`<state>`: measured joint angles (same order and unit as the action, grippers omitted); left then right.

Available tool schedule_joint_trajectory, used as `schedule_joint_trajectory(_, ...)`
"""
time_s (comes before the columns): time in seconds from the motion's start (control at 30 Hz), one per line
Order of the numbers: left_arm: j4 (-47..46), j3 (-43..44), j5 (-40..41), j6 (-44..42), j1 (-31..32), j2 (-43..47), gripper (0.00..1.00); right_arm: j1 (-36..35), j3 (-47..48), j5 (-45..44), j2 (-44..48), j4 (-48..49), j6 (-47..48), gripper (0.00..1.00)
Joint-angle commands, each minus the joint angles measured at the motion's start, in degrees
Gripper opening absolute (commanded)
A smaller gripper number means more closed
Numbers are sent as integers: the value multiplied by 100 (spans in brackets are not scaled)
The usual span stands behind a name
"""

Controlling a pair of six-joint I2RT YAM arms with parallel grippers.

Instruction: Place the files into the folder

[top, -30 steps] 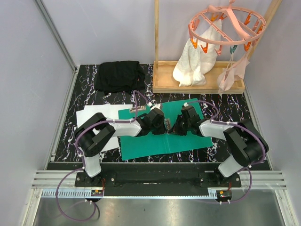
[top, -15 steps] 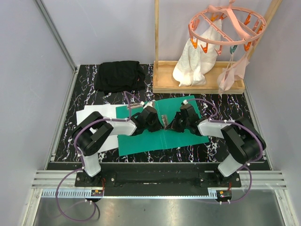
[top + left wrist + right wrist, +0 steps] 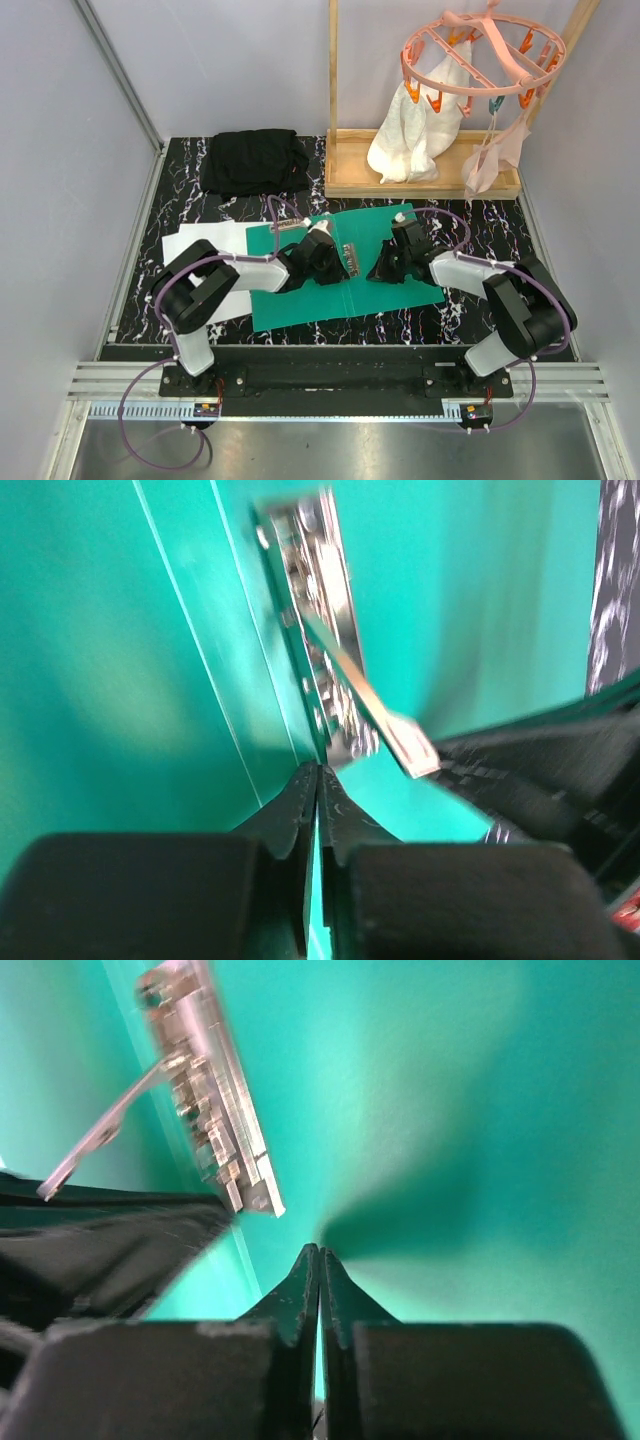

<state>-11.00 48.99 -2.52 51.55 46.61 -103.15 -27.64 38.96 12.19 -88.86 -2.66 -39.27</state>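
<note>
Resting on the open folder point(image 3: 310, 305) beside its metal clip point(image 3: 322, 630), left gripper point(image 3: 318, 772) and right gripper point(image 3: 319, 1250) are fully closed, empty.

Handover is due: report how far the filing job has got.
Done: the folder lies open, its metal clip exposed, lever apparently lifted. In hand: the left pincer and right pincer, both shut, have their tips at the folder beside the clip. Left: the files lie on the table left of the folder; neither is inside.
</note>
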Motion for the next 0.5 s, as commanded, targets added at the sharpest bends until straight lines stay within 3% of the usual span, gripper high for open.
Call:
schedule_joint_trajectory(0.0, 617, -329, -441, -602, 120, 260, 17, 13, 208, 598, 535, -86, 427, 16)
schedule_joint_trajectory(0.23, 1083, -135, -319, -1120, 111, 1637, 40, -127, 376, 1769, 431, 212, 578, 62)
schedule_joint_trajectory(0.33, 1495, -197, 40, -1339, 94, 2368, 50, -207, 375, 2138, 273, 888, 315, 75)
schedule_joint_trajectory(0.47, 2074, -425, 646, -1534, -20, 3291, 59, -268, 752, 2498, -410, 1320, 95, 77)
